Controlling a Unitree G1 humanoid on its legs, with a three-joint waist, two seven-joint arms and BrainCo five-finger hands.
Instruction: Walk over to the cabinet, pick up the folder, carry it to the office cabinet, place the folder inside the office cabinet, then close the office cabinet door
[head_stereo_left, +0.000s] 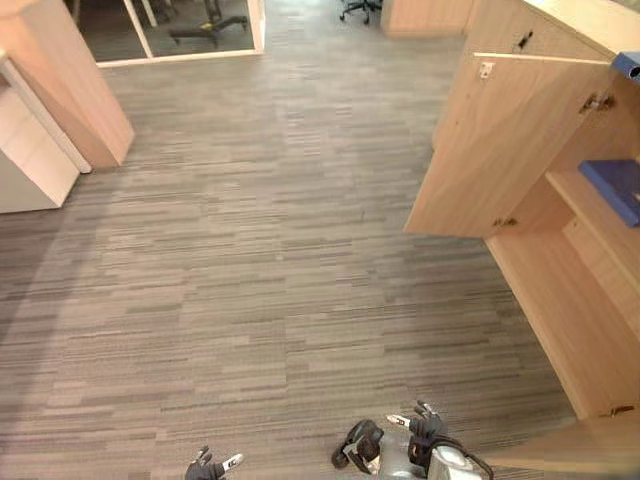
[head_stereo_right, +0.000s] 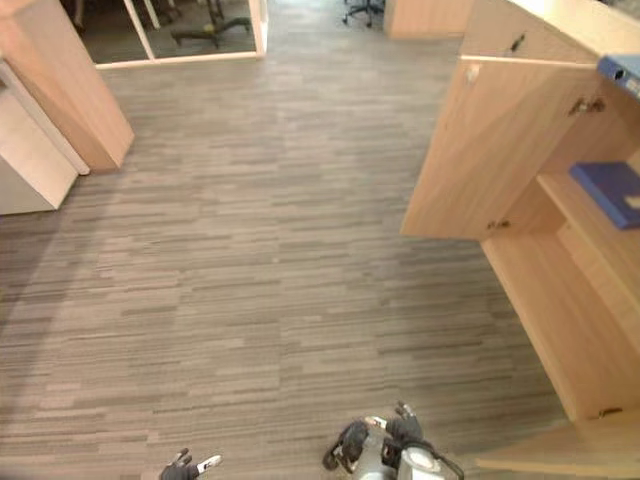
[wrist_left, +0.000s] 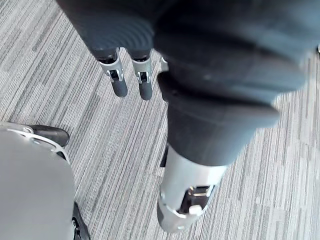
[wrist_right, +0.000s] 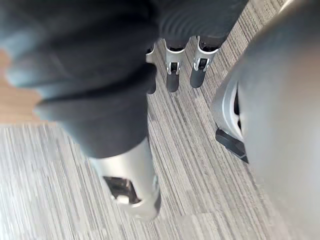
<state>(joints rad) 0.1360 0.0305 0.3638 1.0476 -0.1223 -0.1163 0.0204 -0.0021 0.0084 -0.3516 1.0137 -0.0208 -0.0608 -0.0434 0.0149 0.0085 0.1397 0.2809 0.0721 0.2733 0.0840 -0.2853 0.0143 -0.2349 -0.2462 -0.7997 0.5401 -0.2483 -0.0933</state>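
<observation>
1. Nearest the robot, the left hand (head_stereo_left: 208, 466) hung low over the grey striped carpet (head_stereo_left: 250, 300). Its fingers (wrist_left: 119, 82) were straight and loose, with the thumb (wrist_left: 184, 197) held apart, and it gripped nothing.
2. The right hand (head_stereo_left: 425, 428) hung beside it, just off the near corner of the office cabinet (head_stereo_left: 560, 300). Its fingers (wrist_right: 172, 75) were likewise relaxed and spread, and it was empty.
3. Further on at the right, the office cabinet stood open, its door (head_stereo_left: 500, 150) swung out over the carpet.
4. The blue folder (head_stereo_right: 610, 190) lay flat on a shelf (head_stereo_right: 585, 225) inside that cabinet, well apart from both hands.
5. A second blue item (head_stereo_left: 628, 66) sat on the cabinet's top, at the edge of view.
6. Far left stood another wooden cabinet (head_stereo_left: 70, 90) and a white unit (head_stereo_left: 30, 160).
7. Beyond them were a glass partition (head_stereo_left: 190, 30) and an office chair (head_stereo_left: 360, 8).
</observation>
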